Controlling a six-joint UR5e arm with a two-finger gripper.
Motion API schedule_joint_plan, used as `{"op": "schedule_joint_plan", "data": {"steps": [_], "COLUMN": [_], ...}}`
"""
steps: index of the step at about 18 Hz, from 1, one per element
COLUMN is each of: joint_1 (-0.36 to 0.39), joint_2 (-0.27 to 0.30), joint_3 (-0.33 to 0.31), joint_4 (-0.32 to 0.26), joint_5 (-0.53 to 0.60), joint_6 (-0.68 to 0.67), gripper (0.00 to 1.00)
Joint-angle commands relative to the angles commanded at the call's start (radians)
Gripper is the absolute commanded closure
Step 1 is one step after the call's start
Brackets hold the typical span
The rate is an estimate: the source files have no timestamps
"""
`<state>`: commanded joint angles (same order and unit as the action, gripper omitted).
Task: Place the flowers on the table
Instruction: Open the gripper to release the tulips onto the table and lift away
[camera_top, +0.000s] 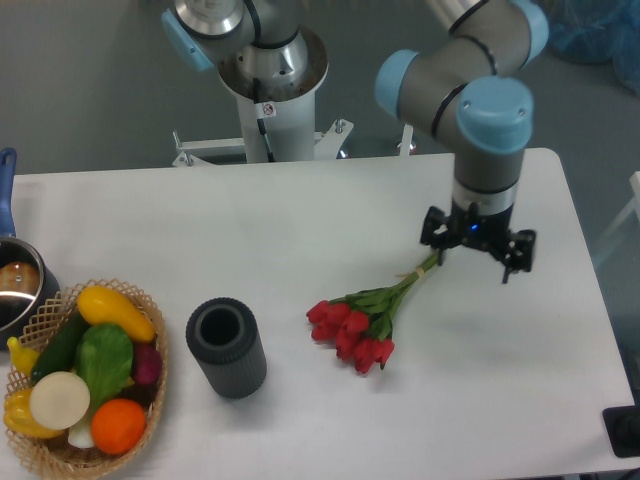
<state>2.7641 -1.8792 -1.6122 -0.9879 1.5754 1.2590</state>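
Note:
The flowers (355, 325), red tulips with green leaves and thin bound stems, lie on the white table (300, 230) right of centre. Their buds point to the lower left and the stem ends point up-right. My gripper (478, 250) hangs straight down over the stem ends, seen from above under the grey and blue wrist. Its black fingers (432, 232) stand spread to either side of the wrist. The stem tips end at the left finger. The fingertips themselves are in plain view.
A dark grey cylindrical vase (226, 348) stands left of the flowers. A wicker basket (150, 400) of vegetables sits at the front left corner. A metal pot (18, 285) with a blue handle is at the left edge. The robot base (270, 90) is behind the table.

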Motion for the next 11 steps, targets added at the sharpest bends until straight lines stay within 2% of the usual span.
{"op": "schedule_joint_plan", "data": {"steps": [4, 11], "joint_1": [0.038, 0.031], "joint_2": [0.011, 0.011], "joint_3": [0.002, 0.002], "joint_4": [-0.025, -0.023], "joint_5": [-0.002, -0.002], "joint_6": [0.063, 0.062], "gripper": [0.0, 0.0]}}
